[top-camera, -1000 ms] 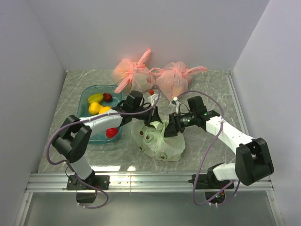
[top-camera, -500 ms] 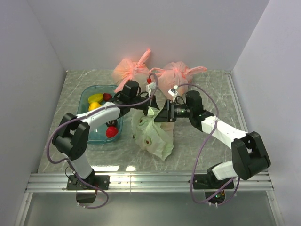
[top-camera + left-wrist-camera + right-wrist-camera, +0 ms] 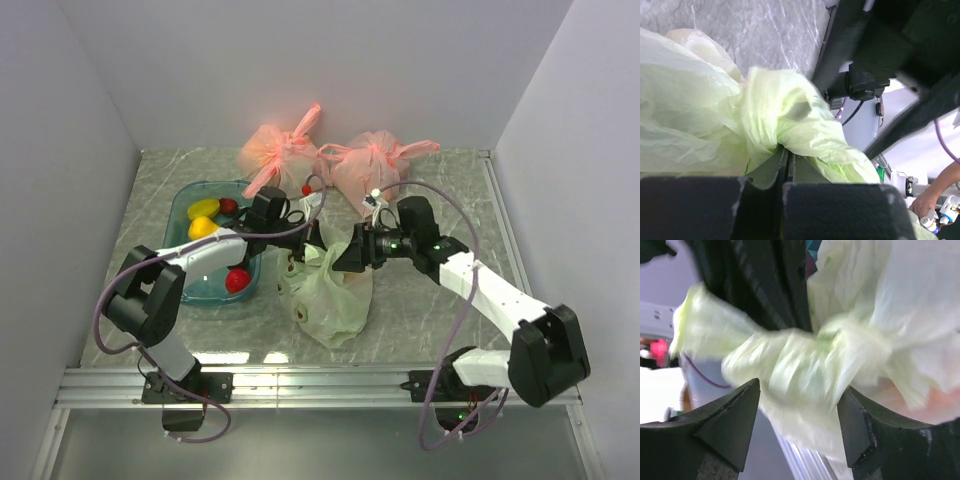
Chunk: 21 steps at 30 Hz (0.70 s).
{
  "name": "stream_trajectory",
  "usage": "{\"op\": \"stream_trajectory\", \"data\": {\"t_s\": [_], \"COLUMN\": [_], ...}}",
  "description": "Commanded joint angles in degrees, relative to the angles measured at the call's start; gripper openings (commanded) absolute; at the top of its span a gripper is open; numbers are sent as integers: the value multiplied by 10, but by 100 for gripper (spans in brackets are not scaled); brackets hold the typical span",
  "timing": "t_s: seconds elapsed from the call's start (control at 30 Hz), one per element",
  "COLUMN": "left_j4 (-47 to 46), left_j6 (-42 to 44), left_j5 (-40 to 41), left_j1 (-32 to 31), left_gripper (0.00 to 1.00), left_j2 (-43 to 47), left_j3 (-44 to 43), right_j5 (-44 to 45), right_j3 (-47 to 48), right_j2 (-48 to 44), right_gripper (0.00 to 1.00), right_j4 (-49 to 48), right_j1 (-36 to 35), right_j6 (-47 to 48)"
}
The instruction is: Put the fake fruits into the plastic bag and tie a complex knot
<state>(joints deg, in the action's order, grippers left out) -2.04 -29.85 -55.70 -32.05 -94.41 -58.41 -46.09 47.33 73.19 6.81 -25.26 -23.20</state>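
Rightward, open table (image 3: 395, 325) flanks the plastic bag (image 3: 330, 295).

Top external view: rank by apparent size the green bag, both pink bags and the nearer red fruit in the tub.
1. green bag
2. left pink bag and right pink bag, alike
3. nearer red fruit

plastic bag (image 3: 330, 300) centre, pink bags (image 3: 372, 165) behind, tub (image 3: 180, 215) left, right free
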Motion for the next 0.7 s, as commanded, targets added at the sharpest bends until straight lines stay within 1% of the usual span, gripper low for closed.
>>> {"op": "stream_trajectory", "data": {"t_s": [0.0,0.07,0.1,0.13,0.2,0.3,0.33,0.43,0.47,0.5,0.6,0.67], "left_j4": [-24,-10,-6,1,-2,-37,-73,-125,-199,-246,-414,-444], "left_j6": [-2,8,17,21,17,-12,-25,-74,-99,-167,-279,-300], "left_j5": [-34,-38,-40,-41,-41,-46,-49,-55,-56,-65,-86,-98], "left_j1": [9,10,10,9,10,5,2,-9,-10,-11,-19,-21], "left_gripper": [0,0,0,0,0,0,0,0,0,0,0,0], "left_j2": [4,0,-2,-4,-8,-10,-11,-21,-24,-27,-46,-59], "left_j3": [-13,-19,-20,-21,-18,-11,-5,-3,1,9,39,42], "right_j5": [0,-7,-12,-16,-25,-36,-36,-38,-37,-37,-26,-22], "right_j3": [36,33,28,28,30,52,58,72,75,78,81,86], "right_j2": [-63,-74,-76,-74,-61,-23,-13,19,26,38,50,49], "right_gripper": [64,56,47,43,35,29,28,26,25,25,24,24], "right_j4": [79,68,39,25,-14,-27,-27,-36,-36,-41,-45,-37], "right_j1": [9,8,8,8,0,-15,-18,-30,-34,-41,-52,-55], "right_j6": [89,89,82,64,48,45,45,40,40,33,30,38]}}
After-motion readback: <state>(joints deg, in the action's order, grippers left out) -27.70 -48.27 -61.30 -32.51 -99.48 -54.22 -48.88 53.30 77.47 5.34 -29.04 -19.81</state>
